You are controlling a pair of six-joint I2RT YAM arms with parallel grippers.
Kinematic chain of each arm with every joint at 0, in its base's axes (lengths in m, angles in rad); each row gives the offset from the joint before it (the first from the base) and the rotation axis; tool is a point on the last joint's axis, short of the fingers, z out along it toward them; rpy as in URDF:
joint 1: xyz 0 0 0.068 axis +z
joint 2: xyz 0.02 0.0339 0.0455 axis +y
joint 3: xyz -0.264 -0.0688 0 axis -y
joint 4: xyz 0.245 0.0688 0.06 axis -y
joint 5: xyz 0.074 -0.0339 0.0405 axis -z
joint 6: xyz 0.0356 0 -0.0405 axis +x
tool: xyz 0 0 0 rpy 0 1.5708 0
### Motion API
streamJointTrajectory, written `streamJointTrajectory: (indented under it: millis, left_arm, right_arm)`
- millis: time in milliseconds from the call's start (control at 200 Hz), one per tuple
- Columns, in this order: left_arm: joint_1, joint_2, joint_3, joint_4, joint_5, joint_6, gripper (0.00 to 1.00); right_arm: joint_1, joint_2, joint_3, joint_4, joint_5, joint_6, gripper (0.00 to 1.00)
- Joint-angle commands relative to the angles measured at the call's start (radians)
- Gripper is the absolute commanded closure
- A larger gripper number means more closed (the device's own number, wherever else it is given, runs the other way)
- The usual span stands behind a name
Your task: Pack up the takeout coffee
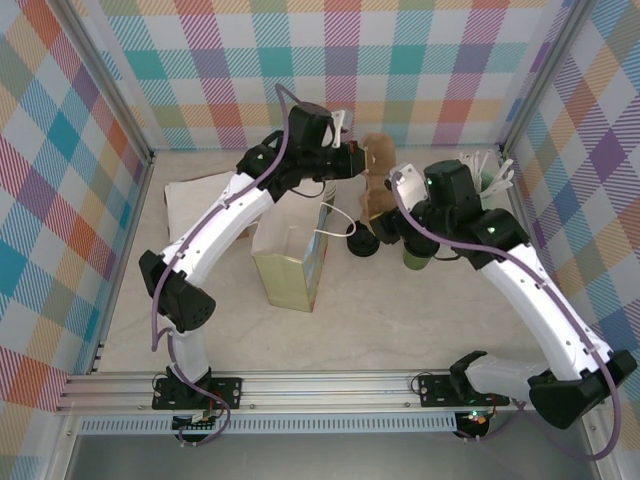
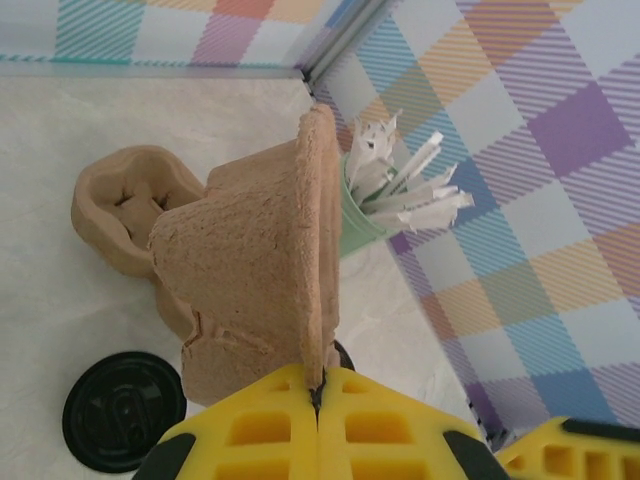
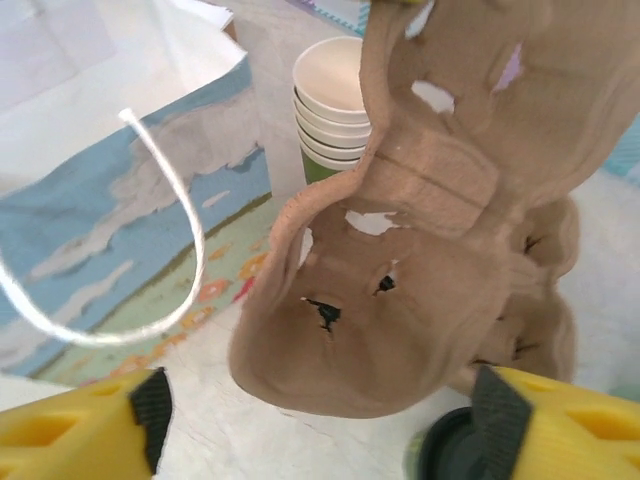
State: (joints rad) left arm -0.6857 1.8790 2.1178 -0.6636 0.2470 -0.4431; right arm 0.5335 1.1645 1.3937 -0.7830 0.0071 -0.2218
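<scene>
Plaid-walled table (image 1: 400, 310) | left gripper (image 2: 318, 395) pinches pulp carrier (image 2: 250, 280) | right gripper (image 3: 325, 410) wide | bag (image 3: 120, 230) beside

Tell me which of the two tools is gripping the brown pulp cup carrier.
The left tool, pinched shut on the edge of the brown pulp cup carrier. The right tool stands open, its jaws wide apart.

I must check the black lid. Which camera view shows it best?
The left wrist view: the black lid lies flat, almost whole, beside the brown pulp carrier. In the top external view it is a small dark disc. In the right wrist view a dark curved edge at the bottom may be it.
</scene>
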Motion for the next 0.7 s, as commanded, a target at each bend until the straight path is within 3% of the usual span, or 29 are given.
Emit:
streamJointTrajectory:
  millis: [0,95,335,535,695]
  left_arm:
    - [0.004,-0.079,0.022,-0.065,0.059,0.050,1.00]
    - [0.004,-0.107,-0.003,-0.083,0.077,0.062,1.00]
    - [0.004,-0.154,-0.073,-0.080,0.140,0.050,1.00]
    - [0.003,-0.169,-0.102,-0.058,0.156,0.043,1.00]
    - [0.003,-0.164,-0.114,-0.027,0.185,0.026,1.00]
  right_arm:
    - [-0.004,-0.041,0.051,-0.036,-0.029,-0.184,0.11]
    - [-0.004,-0.052,0.068,-0.041,-0.041,-0.296,0.00]
    - [-0.004,-0.006,0.123,-0.024,0.023,-0.531,0.00]
    - [-0.004,0.001,0.102,0.000,-0.104,-0.788,0.00]
    - [-0.004,0.037,0.122,-0.024,-0.139,-0.836,0.00]
